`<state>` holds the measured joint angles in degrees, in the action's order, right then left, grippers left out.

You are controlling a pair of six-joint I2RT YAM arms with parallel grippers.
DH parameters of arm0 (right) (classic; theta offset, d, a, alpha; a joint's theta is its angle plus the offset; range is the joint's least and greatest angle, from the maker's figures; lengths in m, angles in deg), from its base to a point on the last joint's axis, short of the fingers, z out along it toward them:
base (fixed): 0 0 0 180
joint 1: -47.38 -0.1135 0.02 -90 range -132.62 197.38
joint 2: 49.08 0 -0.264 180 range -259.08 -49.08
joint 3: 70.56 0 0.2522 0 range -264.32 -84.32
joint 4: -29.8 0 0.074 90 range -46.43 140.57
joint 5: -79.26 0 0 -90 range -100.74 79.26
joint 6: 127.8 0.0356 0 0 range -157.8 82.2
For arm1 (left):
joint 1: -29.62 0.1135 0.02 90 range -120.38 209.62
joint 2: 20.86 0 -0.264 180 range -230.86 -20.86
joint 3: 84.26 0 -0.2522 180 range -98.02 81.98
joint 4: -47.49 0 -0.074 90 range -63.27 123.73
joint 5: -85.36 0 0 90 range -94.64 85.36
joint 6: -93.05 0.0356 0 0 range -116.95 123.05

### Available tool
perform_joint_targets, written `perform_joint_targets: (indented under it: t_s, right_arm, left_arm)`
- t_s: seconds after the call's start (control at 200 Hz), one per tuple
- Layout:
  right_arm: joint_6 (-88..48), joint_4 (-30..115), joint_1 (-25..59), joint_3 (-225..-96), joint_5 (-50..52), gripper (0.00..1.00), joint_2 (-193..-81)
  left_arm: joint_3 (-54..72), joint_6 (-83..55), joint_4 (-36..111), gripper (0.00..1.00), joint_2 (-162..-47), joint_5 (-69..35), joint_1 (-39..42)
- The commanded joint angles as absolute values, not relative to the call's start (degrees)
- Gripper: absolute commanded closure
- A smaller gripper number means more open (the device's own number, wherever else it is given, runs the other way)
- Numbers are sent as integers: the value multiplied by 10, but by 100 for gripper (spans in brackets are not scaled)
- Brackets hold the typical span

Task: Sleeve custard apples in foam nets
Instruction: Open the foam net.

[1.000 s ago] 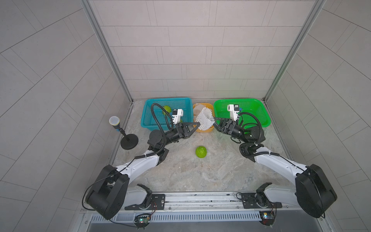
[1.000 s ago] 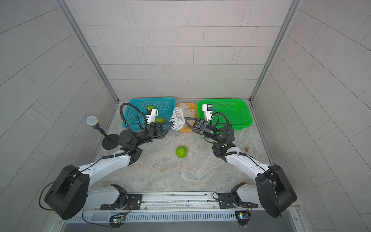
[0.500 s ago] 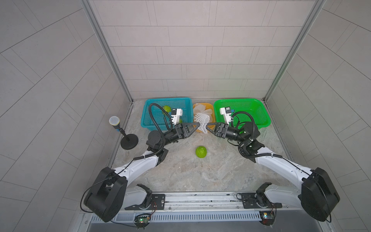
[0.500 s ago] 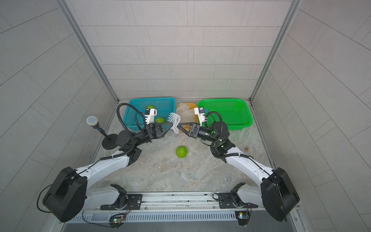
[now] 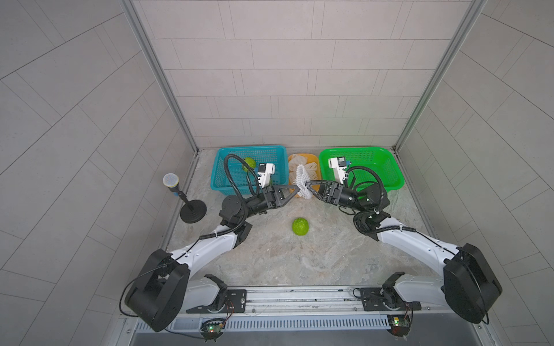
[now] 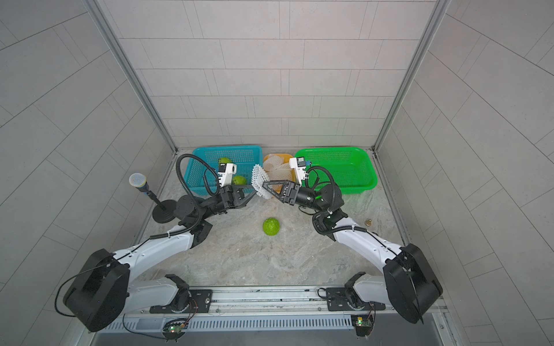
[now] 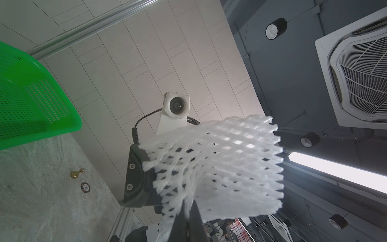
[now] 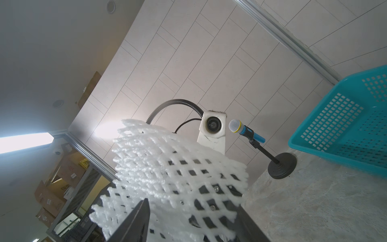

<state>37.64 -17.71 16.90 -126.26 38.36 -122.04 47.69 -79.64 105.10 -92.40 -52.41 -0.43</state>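
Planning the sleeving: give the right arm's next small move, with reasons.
Probably close the right gripper on the white foam mesh net: the left gripper pinches one edge, the right fingers stand apart at it, and the bumpy green custard apple lies unsleeved.

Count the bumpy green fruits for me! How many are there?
3. The loose custard apple lies on the table. The back custard apple and the front custard apple sit in the blue basket. The left arm might hide another there.
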Motion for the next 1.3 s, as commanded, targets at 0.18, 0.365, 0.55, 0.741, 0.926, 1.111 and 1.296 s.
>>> perform_joint_targets:
  t_s: [0.18,0.365,0.55,0.741,0.926,1.111,1.296]
  right_arm:
    - [472,-318,189,-1250,396,44,-1228]
    - [521,-376,203,-1242,397,46,-1230]
    - [521,-380,208,-1226,399,53,-1227]
    - [519,-380,212,-1221,402,64,-1230]
    - [521,-380,217,-1202,404,56,-1230]
    - [523,-380,217,-1187,415,57,-1216]
    - [528,-381,207,-1195,436,48,-1220]
  left_arm:
    - [479,-793,1091,100,-907,-529,-2]
    - [482,-794,1091,100,-909,-535,2]
    - [482,-795,1091,100,-908,-539,4]
    - [485,-799,1091,100,-910,-539,4]
    - [490,-802,1091,100,-902,-532,12]
    - [492,-799,1091,100,-904,-532,14]
    - [486,-799,1091,100,-908,-536,14]
